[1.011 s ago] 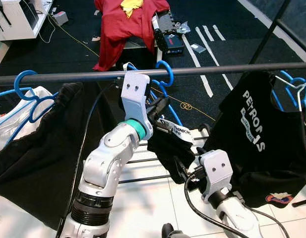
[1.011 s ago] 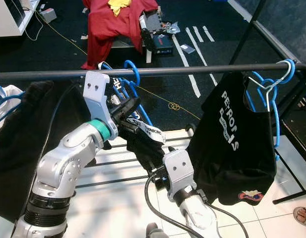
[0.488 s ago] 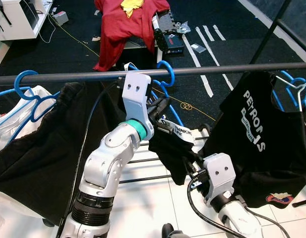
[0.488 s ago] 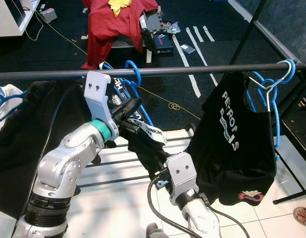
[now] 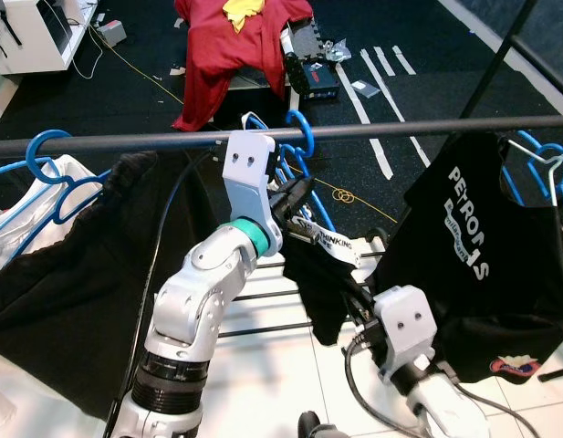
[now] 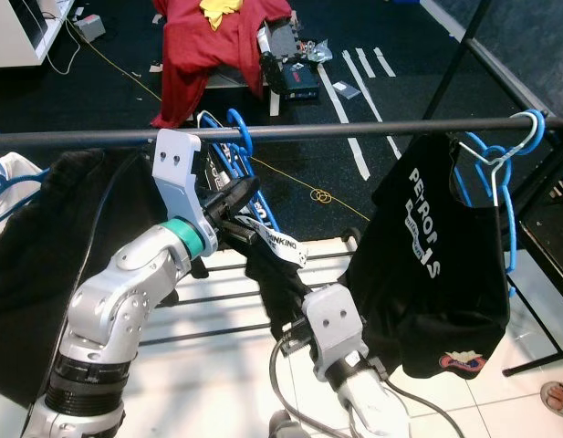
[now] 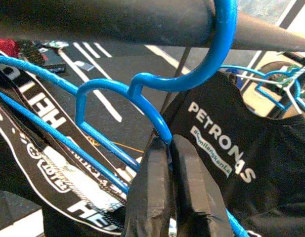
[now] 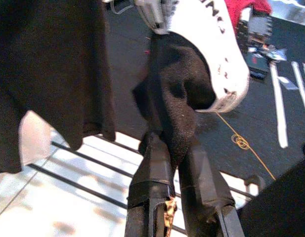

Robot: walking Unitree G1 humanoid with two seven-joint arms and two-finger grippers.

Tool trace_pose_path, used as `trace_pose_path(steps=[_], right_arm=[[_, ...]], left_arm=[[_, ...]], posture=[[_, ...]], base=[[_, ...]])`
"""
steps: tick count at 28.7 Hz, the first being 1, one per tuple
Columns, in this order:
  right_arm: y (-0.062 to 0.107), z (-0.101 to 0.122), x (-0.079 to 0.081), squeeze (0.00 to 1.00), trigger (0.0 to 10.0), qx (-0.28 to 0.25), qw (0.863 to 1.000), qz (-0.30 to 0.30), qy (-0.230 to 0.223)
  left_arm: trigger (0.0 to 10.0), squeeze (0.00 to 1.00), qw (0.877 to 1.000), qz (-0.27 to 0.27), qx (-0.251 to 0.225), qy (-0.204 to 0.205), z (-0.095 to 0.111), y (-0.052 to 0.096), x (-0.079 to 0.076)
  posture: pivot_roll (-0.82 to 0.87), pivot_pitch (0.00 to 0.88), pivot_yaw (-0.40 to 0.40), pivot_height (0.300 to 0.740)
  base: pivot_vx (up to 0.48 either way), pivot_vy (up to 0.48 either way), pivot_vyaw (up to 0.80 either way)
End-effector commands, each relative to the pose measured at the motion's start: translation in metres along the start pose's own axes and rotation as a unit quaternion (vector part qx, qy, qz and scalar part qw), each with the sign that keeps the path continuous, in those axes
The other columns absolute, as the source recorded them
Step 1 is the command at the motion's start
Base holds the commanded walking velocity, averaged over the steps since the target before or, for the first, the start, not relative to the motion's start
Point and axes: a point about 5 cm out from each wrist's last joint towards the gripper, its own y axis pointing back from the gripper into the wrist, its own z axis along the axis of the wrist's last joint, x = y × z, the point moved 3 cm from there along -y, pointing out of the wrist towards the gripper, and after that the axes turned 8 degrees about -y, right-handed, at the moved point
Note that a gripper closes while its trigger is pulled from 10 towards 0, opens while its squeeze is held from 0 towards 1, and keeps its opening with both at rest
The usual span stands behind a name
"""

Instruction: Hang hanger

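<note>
A blue hanger (image 5: 302, 130) has its hook over the dark clothes rail (image 5: 418, 127); the left wrist view shows the hook (image 7: 222, 44) curved around the rail. My left gripper (image 5: 294, 195) is just below the rail, shut on the hanger's blue wire (image 7: 142, 85) near the neck. From the hanger hangs a black garment with a white lettered band (image 5: 319, 274). My right gripper (image 5: 358, 308) is lower down, shut on the bottom of that garment (image 8: 174, 103).
A black Petronas T-shirt (image 5: 482, 246) hangs on a blue hanger at the rail's right end. Dark and white clothes (image 5: 62, 274) hang at the left. The rack's lower bars (image 5: 263, 297) run underneath. On the dark floor behind lie a red garment (image 5: 231, 41) and a black box (image 5: 313, 78).
The hanger's hook has shifted slightly left along the rail. My right gripper has moved a little with the garment's bottom.
</note>
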Motion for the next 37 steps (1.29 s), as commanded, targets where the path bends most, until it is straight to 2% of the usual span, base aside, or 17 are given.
trace_pose_path(steps=[1,2,5,9,10,12,13,15,21,22,27,28,31,32,33,34,37], right_arm=[[0.011,0.009,0.011,0.00,0.0,-0.013,0.999,0.032,0.015],[0.011,0.009,0.011,0.00,0.0,-0.013,0.999,0.032,0.015],[0.034,0.003,0.015,0.00,0.0,0.017,0.998,0.053,0.016],[0.046,-0.002,0.011,0.00,0.0,0.033,0.996,0.068,0.036],[0.052,-0.005,0.010,0.00,0.0,0.041,0.994,0.080,0.054],[0.069,-0.018,0.016,0.00,0.0,0.054,0.975,0.149,0.153],[0.069,-0.018,0.016,0.00,0.0,0.054,0.975,0.149,0.153],[0.078,-0.028,0.016,0.00,0.0,0.063,0.959,0.183,0.207],[0.072,-0.025,0.008,0.00,0.0,0.056,0.959,0.167,0.222],[0.064,-0.019,0.002,0.00,0.0,0.051,0.971,0.132,0.193],[0.050,-0.010,-0.006,0.00,0.0,0.041,0.986,0.079,0.139],[0.041,-0.004,-0.010,0.00,10.0,0.033,0.994,0.047,0.099],[0.036,-0.001,-0.012,0.00,10.0,0.025,0.996,0.031,0.076],[0.032,0.005,-0.014,0.72,10.0,0.012,0.999,0.009,0.040],[0.032,0.005,-0.014,0.72,10.0,0.012,0.999,0.009,0.040],[0.031,0.012,-0.017,1.00,10.0,-0.004,1.000,-0.006,0.018],[0.029,0.030,-0.024,1.00,10.0,-0.048,0.998,-0.033,0.004]], left_arm=[[0.0,0.00,1.000,-0.007,-0.002,-0.002,0.001,-0.001,-0.004],[0.0,0.00,1.000,-0.007,-0.002,-0.002,0.001,-0.001,-0.004],[0.0,0.00,1.000,-0.011,-0.005,-0.001,0.003,-0.003,-0.006],[0.0,0.00,1.000,-0.014,-0.005,-0.001,0.004,-0.004,-0.007],[0.0,0.00,1.000,-0.015,-0.005,-0.001,0.004,-0.004,-0.007],[0.0,0.00,1.000,-0.016,-0.005,-0.002,0.003,-0.004,-0.007],[0.0,0.00,1.000,-0.016,-0.005,-0.002,0.003,-0.004,-0.007],[0.0,0.00,1.000,-0.017,-0.004,-0.003,0.003,-0.004,-0.007],[0.0,0.00,1.000,-0.019,-0.003,-0.003,0.002,-0.004,-0.007],[0.0,0.00,1.000,-0.020,-0.003,-0.004,0.002,-0.004,-0.007],[0.0,0.00,1.000,-0.020,-0.003,-0.004,0.002,-0.004,-0.007],[0.0,0.00,1.000,-0.021,-0.003,-0.005,0.002,-0.004,-0.007],[0.0,0.00,1.000,-0.021,-0.003,-0.005,0.002,-0.005,-0.007],[0.0,0.00,1.000,-0.022,-0.002,-0.006,0.002,-0.004,-0.007],[0.0,0.00,1.000,-0.022,-0.002,-0.006,0.002,-0.004,-0.007],[0.0,0.00,1.000,-0.022,-0.002,-0.006,0.002,-0.004,-0.007],[0.0,0.00,1.000,-0.021,-0.001,-0.006,0.002,-0.004,-0.006]], posture=[[-0.14,0.178,0.063,0.740],[-0.14,0.178,0.063,0.740],[-0.15,0.177,0.069,0.740],[-0.15,0.177,0.070,0.740],[-0.15,0.175,0.068,0.740],[-0.16,0.174,0.068,0.740],[-0.16,0.174,0.068,0.740],[-0.15,0.174,0.071,0.740],[-0.15,0.174,0.071,0.740],[-0.15,0.170,0.075,0.740],[-0.15,0.169,0.077,0.740],[-0.15,0.170,0.078,0.740],[-0.15,0.170,0.078,0.740],[-0.15,0.172,0.079,0.740],[-0.15,0.172,0.079,0.740],[-0.15,0.173,0.078,0.740],[-0.15,0.175,0.079,0.740]], base=[[0.000,0.000,0.00],[0.000,0.000,0.00],[0.000,0.000,0.00],[0.000,0.000,0.00],[0.000,0.000,0.00],[0.000,0.000,0.00],[0.000,0.000,0.00],[0.000,0.000,0.00],[0.000,0.000,0.00],[0.000,0.000,0.00],[0.000,0.000,0.00],[0.000,0.000,0.00],[0.000,0.000,0.00],[0.000,0.000,0.00],[0.000,0.000,0.00],[0.000,0.000,0.00],[0.000,0.000,0.00]])
